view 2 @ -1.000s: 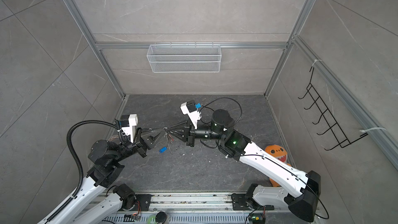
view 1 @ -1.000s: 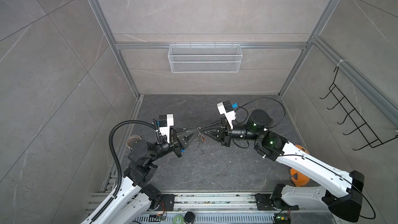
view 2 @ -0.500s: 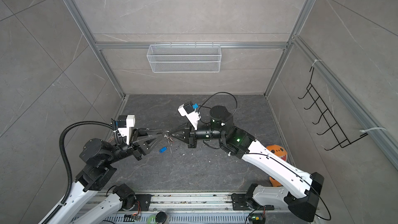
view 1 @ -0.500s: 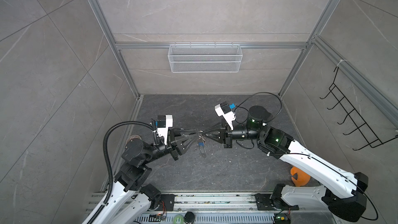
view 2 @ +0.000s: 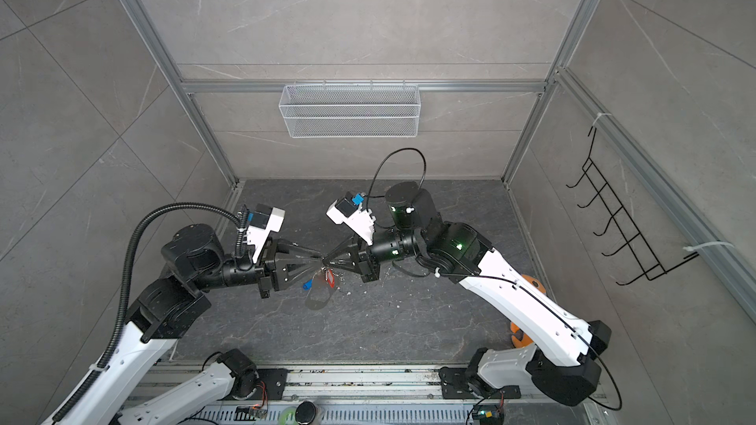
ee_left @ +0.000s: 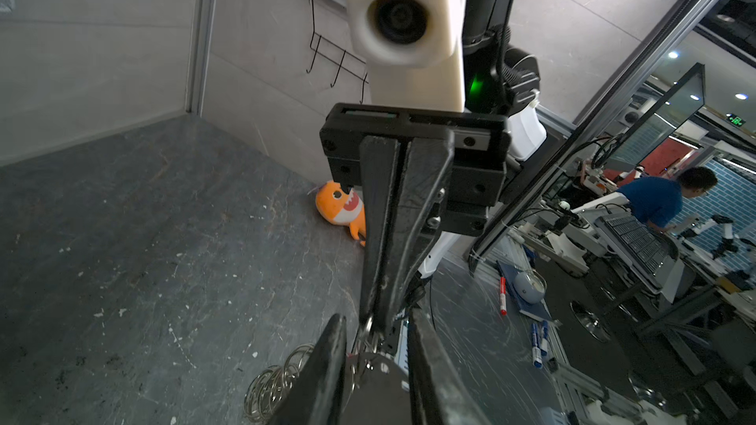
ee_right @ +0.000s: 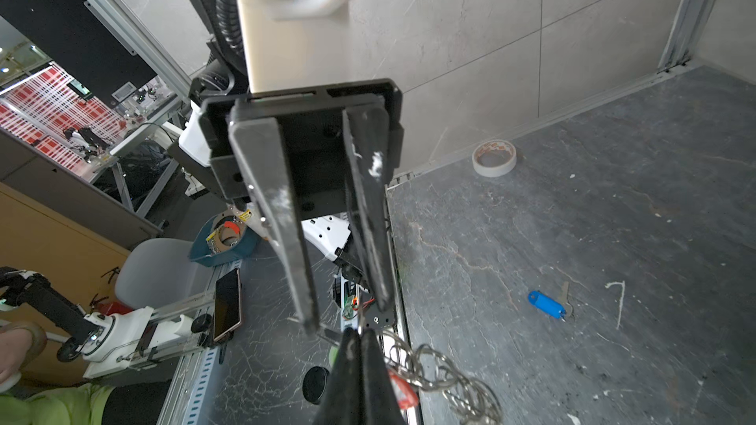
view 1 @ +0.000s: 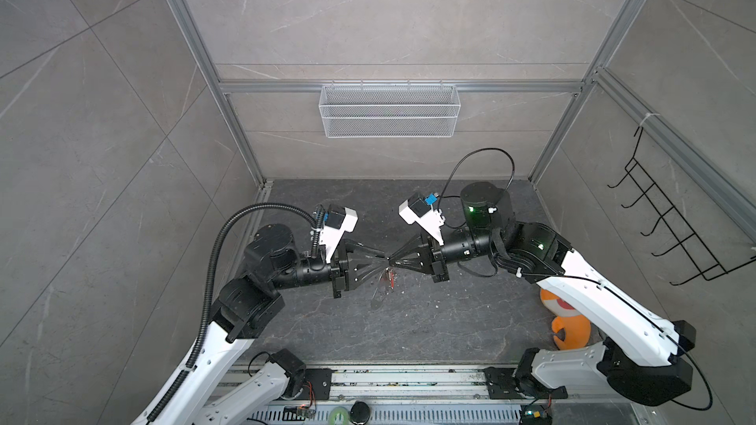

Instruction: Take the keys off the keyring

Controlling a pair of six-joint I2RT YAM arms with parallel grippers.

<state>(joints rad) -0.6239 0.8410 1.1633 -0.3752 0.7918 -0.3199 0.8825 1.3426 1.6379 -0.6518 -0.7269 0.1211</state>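
Top views both show the dark stone desk (view 1: 450, 320), with the two arms reaching in from either side and meeting nose to nose above its middle. On one side the left claw (ee_right: 346, 314) stands partly open, its two fingers straddling the tip of the other claw. Whether either finger presses on any metal I cannot tell. Facing it, the right claw (ee_left: 375, 312) is pinched fully together on the keyring (ee_right: 442, 365). The keyring hangs clear of the desk from that pinch as a loose bunch of silver rings. Its flat grey tag (view 2: 317, 300) dangles lowest and is blurred.

Close under the right claw's tip, the red key (ee_right: 403, 392) is on the rings. The blue key (ee_right: 546, 304) lies flat on the desk by itself, well apart from the bunch, with a silver blade showing at its far end. The plain silver key I cannot pick out among the rings.

By my reading the job is partway through. The blue key is off for certain, the red key remains to be worked off, and the silver one is unaccounted for.
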